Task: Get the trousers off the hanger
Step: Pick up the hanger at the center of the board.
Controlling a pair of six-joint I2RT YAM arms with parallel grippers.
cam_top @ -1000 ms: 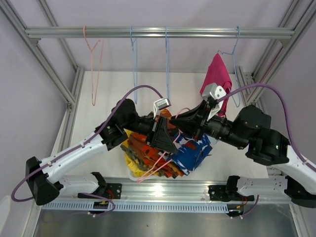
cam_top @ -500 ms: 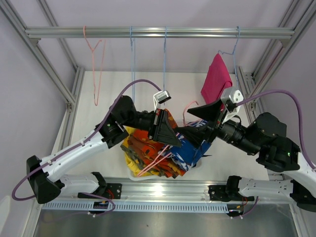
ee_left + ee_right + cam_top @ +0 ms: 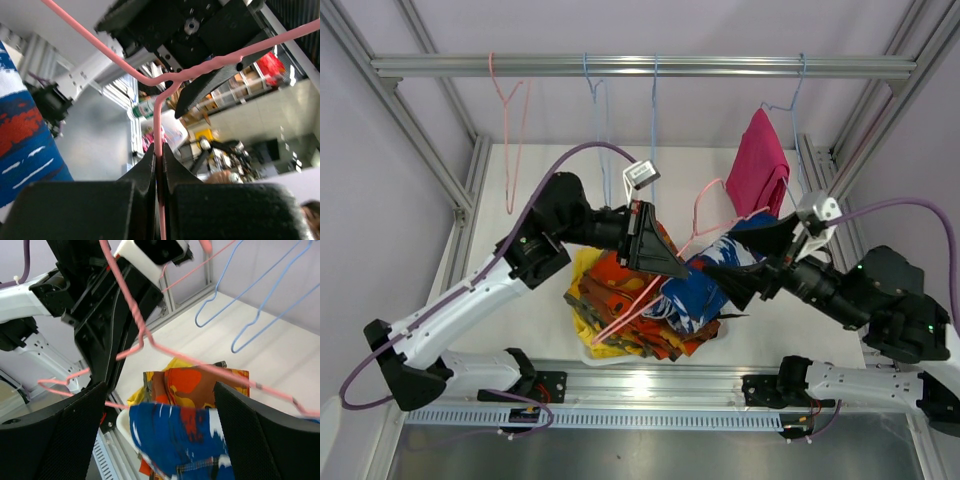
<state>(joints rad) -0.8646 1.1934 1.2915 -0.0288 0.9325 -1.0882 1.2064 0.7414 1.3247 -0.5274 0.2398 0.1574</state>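
Note:
My left gripper (image 3: pixel 665 262) (image 3: pixel 160 161) is shut on the neck of a pink wire hanger (image 3: pixel 705 225) (image 3: pixel 159 120) and holds it tilted over the pile. The blue-white-red trousers (image 3: pixel 692 292) (image 3: pixel 182 437) still hang on the wire, above the orange-black pair (image 3: pixel 620 280) (image 3: pixel 200 385) and the yellow pair (image 3: pixel 592 330). My right gripper (image 3: pixel 728 252) (image 3: pixel 160 387) is wide open just above the blue pair, a finger on each side, gripping nothing. Magenta trousers (image 3: pixel 758 160) hang on a blue hanger (image 3: pixel 790 110) at the rail's right end.
An overhead rail (image 3: pixel 640 66) carries an empty pink hanger (image 3: pixel 510 130) at the left and two empty blue hangers (image 3: pixel 596 120) (image 3: pixel 654 110) (image 3: pixel 260 305) in the middle. The pile sits in a white tub (image 3: pixel 124 426) near the front rail (image 3: pixel 650 380). Frame posts stand on both sides.
My right gripper has opened wide and drawn back to the right. The blue-white-red trousers stayed on the pink hanger. The left gripper lifted the pink hanger slightly up and back.

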